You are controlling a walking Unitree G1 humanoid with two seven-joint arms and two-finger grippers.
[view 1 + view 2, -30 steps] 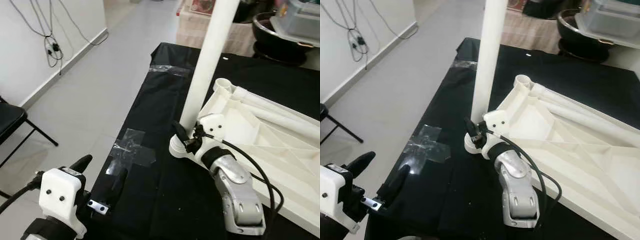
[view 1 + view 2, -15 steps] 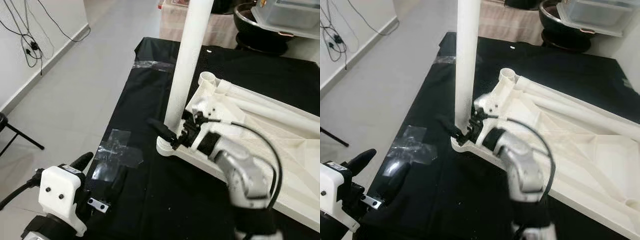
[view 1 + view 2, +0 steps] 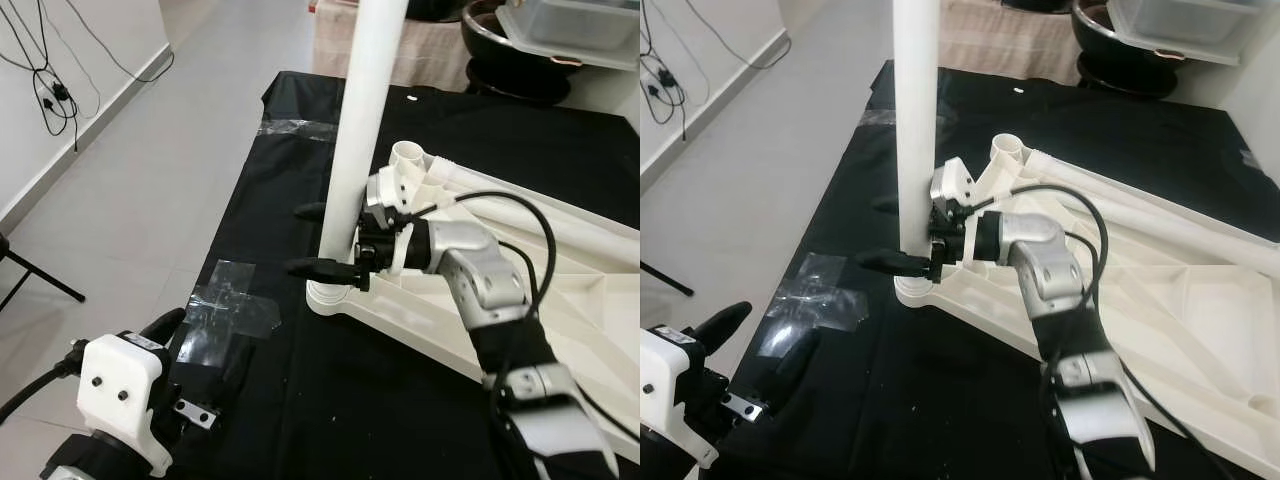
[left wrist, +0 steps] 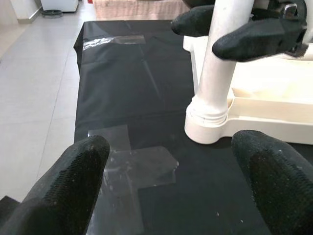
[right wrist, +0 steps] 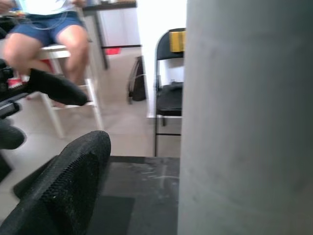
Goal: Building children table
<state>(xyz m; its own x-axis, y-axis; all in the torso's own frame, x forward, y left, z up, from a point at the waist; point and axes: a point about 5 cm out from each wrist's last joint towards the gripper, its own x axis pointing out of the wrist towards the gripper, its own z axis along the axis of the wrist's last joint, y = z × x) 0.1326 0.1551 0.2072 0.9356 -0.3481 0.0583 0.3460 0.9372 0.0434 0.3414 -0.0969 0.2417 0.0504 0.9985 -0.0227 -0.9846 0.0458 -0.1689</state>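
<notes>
While the tall white plastic table leg (image 3: 362, 130) is standing upright in the corner socket (image 3: 328, 295) of the overturned white plastic tabletop (image 3: 560, 310), I am watching my right gripper (image 3: 318, 240) reaching sideways at its lower part, with one long black finger on either side of the tube and the jaws spread, not yet visibly clamping; whether the pads are touching the leg I cannot tell. Its long axis is running vertically, so my fingers are lying across it, roughly level, just above the socket collar. That tabletop is lying upside down on the black cloth-covered work surface (image 3: 300, 190), near a patch of clear tape (image 3: 225, 310). My left gripper (image 4: 171, 191) is hovering low at the near edge, fingers spread and empty, well apart from the leg, so the right arm is plainly the nearer one. I judge the coming move to be a squeeze across the tube.
</notes>
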